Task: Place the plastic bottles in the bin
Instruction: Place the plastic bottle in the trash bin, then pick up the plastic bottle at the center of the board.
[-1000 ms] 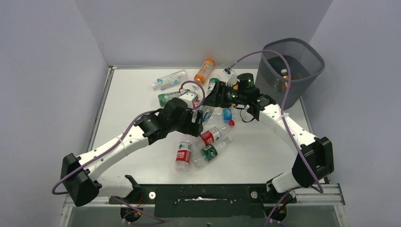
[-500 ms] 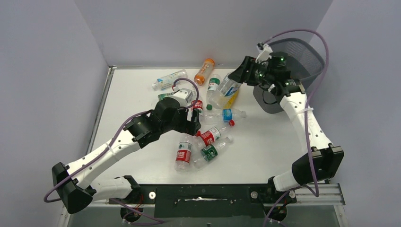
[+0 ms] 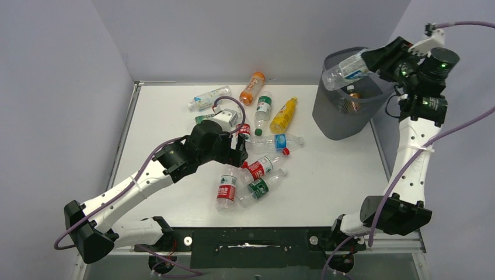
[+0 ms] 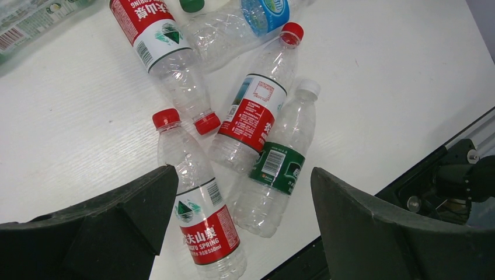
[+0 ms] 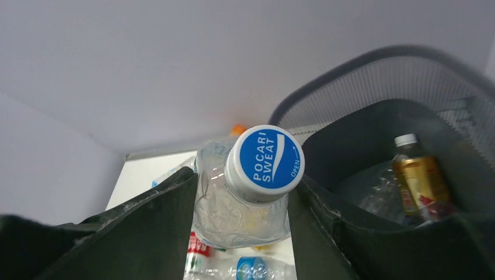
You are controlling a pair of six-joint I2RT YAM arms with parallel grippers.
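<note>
Clear blue-capped bottle (image 5: 264, 160) pinched in right gripper (image 3: 382, 58) above bin (image 3: 335, 119) rim — left gripper (image 4: 243, 175) spread wide over red-label bottles (image 4: 201, 227) on table (image 4: 379, 70).

You're looking at a robotics lab test cell, not a home or a shop. A bare white table (image 3: 333, 175) is boxed in by plain lilac-grey panels (image 3: 58, 87). The left arm (image 3: 140, 181) and right arm (image 3: 414, 146) are bolted to a black mounting plate (image 3: 251, 240) on an aluminium rail (image 3: 408, 236) (purple cables (image 3: 467, 24) trail loosely off both arms).
</note>
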